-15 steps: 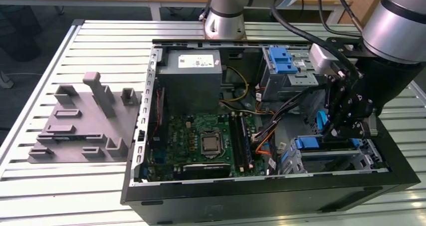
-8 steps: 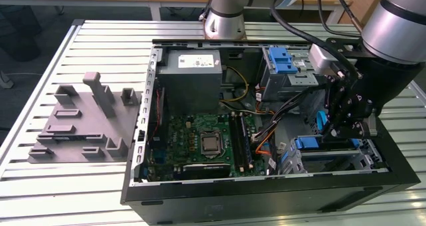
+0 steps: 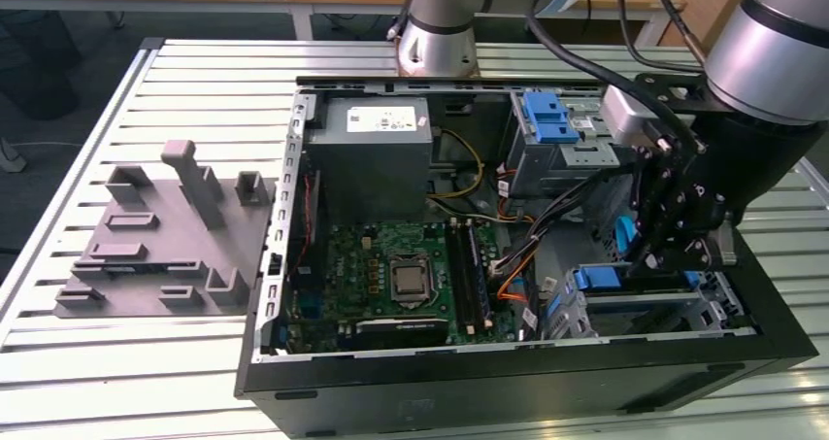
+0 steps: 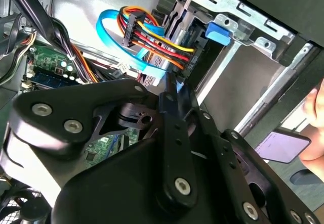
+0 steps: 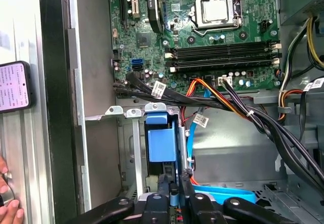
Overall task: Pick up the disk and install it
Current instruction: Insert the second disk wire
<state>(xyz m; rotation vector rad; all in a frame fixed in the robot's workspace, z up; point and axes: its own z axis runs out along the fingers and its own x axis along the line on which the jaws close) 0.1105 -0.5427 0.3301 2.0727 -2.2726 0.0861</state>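
While the arm reaches down into the open computer case [image 3: 518, 382] at the exterior view's right, the gripper [image 3: 677, 251] hangs low over the drive cage [image 3: 647, 299] near the case's front corner. In the first wrist view the jaws look narrow, still partly open around a thin blue edge that seems to be the bracket of the disk [image 5: 173, 196], on edge just beside the cage's blue latch [image 5: 161, 142]; the drive body itself is hidden, so that is likely, not certain. In the second wrist view the black gripper linkage [image 4: 172, 148] blocks most of the frame, with the cage opening and a blue tab [image 4: 218, 33] beyond it, plus a bundle of coloured cables [image 4: 152, 37]. Motherboard [image 3: 402, 275] lies flat in the case middle, grey power supply box [image 3: 376, 158] behind it. A grey fixture [image 3: 162, 236] sits on the slatted surface [image 3: 130, 362] at the exterior view's left, well apart. A phone [image 5: 14, 86] and a person's hand [image 5: 7, 196] show beside the case wall.
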